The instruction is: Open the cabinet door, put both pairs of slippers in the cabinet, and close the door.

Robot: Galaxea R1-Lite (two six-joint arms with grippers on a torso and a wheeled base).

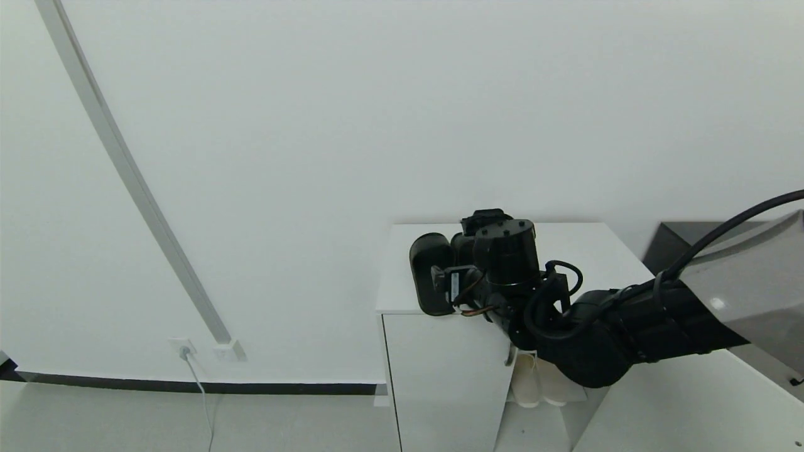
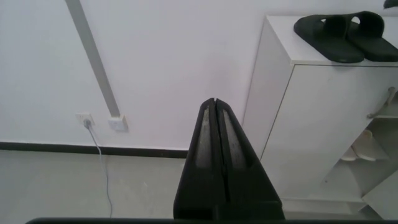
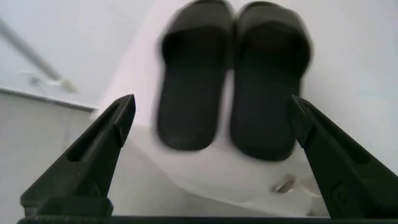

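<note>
While the right gripper (image 3: pixel 211 101) has its fingers (image 3: pixel 93 149) spread wide before two black slide slippers (image 3: pixel 193 81) atop the white cabinet (image 2: pixel 311 124), the left gripper (image 2: pixel 214 106) has its own pressed together, empty.

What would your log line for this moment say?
right gripper open above black slippers on cabinet top | left gripper shut | white slippers inside cabinet

Black slippers (image 3: pixel 267 81) just ahead of the right hand (image 3: pixel 211 102): matt, smooth, rubbery-looking foam. Cabinet (image 1: pixel 440 376) under them: white panels, smooth, faint satin sheen. Right hand fingers (image 3: pixel 93 155): black matt plastic. Left hand (image 2: pixel 214 104): black matt casing, duller grey inlays.
</note>
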